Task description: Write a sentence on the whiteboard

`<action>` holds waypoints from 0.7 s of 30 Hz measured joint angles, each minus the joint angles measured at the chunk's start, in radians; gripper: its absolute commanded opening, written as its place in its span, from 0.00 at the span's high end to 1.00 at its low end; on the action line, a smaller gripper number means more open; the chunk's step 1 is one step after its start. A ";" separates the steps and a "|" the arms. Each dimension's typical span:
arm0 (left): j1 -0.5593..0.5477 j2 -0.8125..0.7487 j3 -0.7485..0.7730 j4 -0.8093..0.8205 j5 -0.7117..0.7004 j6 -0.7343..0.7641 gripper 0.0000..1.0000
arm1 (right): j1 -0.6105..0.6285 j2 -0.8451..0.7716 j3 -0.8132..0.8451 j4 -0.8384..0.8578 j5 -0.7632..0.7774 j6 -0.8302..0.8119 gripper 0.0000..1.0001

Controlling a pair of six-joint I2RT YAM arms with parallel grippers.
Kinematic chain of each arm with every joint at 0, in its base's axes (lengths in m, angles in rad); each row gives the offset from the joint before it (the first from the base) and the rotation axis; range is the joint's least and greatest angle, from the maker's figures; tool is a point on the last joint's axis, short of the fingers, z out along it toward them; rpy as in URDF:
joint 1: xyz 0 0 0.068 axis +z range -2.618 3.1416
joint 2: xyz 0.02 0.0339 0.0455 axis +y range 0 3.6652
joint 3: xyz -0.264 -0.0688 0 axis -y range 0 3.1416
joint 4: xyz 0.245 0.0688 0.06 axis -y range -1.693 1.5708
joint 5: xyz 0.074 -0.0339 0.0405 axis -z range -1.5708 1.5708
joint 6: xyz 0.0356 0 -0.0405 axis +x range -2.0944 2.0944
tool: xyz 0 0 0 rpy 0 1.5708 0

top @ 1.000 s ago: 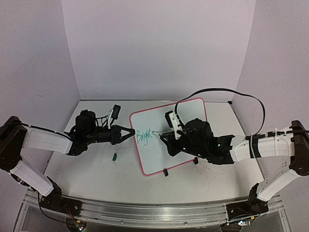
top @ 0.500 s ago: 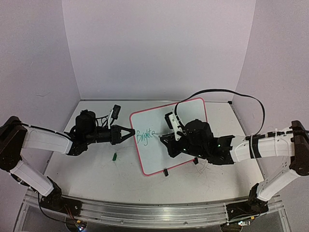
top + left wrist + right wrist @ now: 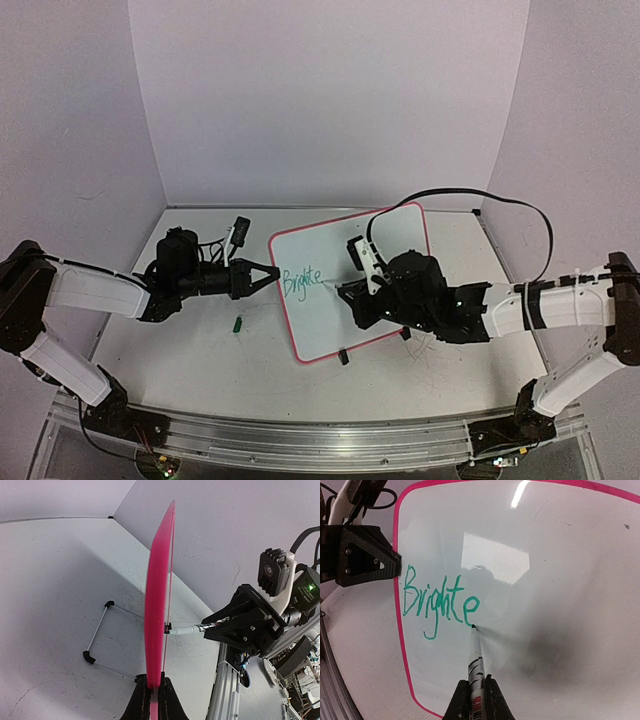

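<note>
At table centre in the top view: whiteboard (image 3: 345, 250), tilted, pink frame clamped at its 9 o'clock edge between the closed fingers of the left gripper (image 3: 266, 275). On the board face, starting just inside that edge: sentence (image 3: 301, 281) in green, so far only "Brighte". At 3 o'clock of the lettering: right gripper (image 3: 475, 695), closed on a marker (image 3: 475, 660), tip touching the board at the foot of the final "e". On the table at 7 o'clock of the left gripper, apart from the board: small green item (image 3: 238, 323), probably the marker cap. Step in hand, as judged: writing the first word, early in the task, word apparently not yet complete. Next move, as judged: carry the stroke on at 3 o'clock of the "e", likely into an "r", then leave a gap and go on with the remaining words along the same slanted line. Hold tip pressure light and even. Hold the left clamp firm against the push of the tip. Check free board width toward the 3 o'clock edge and size letters to fit.
</note>
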 measured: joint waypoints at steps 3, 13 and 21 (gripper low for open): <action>0.000 0.000 0.000 0.001 0.001 0.000 1.00 | -0.002 -0.023 -0.011 0.001 0.006 -0.006 1.00; 0.000 0.000 0.000 0.001 0.001 0.001 1.00 | -0.007 -0.054 -0.017 0.058 -0.003 -0.043 1.00; 0.000 -0.002 0.000 0.000 0.002 0.002 1.00 | -0.011 -0.033 -0.008 0.057 0.002 -0.050 1.00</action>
